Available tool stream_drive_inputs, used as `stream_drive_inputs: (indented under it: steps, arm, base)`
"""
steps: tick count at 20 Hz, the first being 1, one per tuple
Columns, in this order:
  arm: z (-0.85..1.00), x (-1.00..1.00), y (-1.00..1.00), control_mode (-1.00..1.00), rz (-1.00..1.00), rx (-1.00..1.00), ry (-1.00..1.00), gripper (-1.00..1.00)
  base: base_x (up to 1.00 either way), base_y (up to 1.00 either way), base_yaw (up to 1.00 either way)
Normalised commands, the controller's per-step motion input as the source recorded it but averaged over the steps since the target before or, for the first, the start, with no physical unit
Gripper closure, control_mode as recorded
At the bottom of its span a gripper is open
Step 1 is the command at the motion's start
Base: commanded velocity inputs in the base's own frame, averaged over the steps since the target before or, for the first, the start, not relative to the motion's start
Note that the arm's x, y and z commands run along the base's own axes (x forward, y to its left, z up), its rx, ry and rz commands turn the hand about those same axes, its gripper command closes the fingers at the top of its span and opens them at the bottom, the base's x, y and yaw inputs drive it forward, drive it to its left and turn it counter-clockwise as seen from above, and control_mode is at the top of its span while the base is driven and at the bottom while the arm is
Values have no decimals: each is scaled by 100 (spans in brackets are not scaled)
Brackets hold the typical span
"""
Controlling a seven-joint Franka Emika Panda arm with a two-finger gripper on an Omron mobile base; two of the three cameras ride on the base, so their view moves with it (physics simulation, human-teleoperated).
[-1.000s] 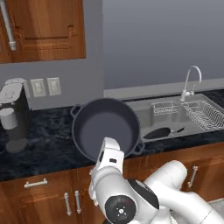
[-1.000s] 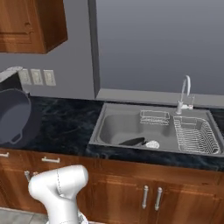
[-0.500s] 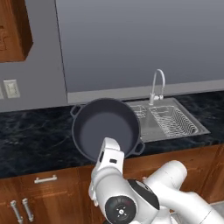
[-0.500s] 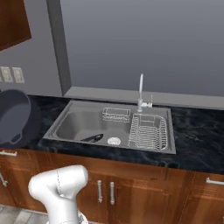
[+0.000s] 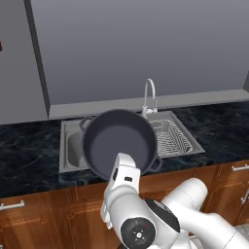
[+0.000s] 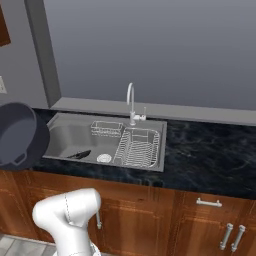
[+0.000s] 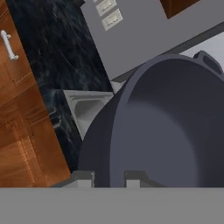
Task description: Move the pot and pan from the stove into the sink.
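Sideways drive done: sink (image 5: 73, 146) now straight ahead. Pot (image 5: 119, 143), tipped on edge, rim pinched in my shut fingers (image 7: 109, 177), hangs in front of sink, short of basin. Risk: heavy pot pivots, slips.

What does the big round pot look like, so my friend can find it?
Find the steel sink in the dark counter. In front of it, held up and tipped, is the pot: deep, dark grey, two small loop handles on its rim, unlike the flat black pan in the basin.
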Motion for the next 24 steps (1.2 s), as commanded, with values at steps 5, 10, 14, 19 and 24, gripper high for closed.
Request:
stream_drive_inputs:
  steps: [5, 10, 14, 19, 24]
  arm:
    - [0, 0, 0, 100, 0, 0, 0, 100]
    - [0, 0, 0, 100, 0, 0, 0, 100]
    - [0, 0, 0, 100, 0, 0, 0, 100]
    - [0, 10, 0, -100, 0, 0, 0, 100]
    - [-10, 89, -9, -100, 0, 0, 3, 100]
  base:
    - [2, 0, 0]
    - [28, -11, 0]
    - [29, -7, 0]
    - [6, 0, 0]
    - [0, 0, 0]
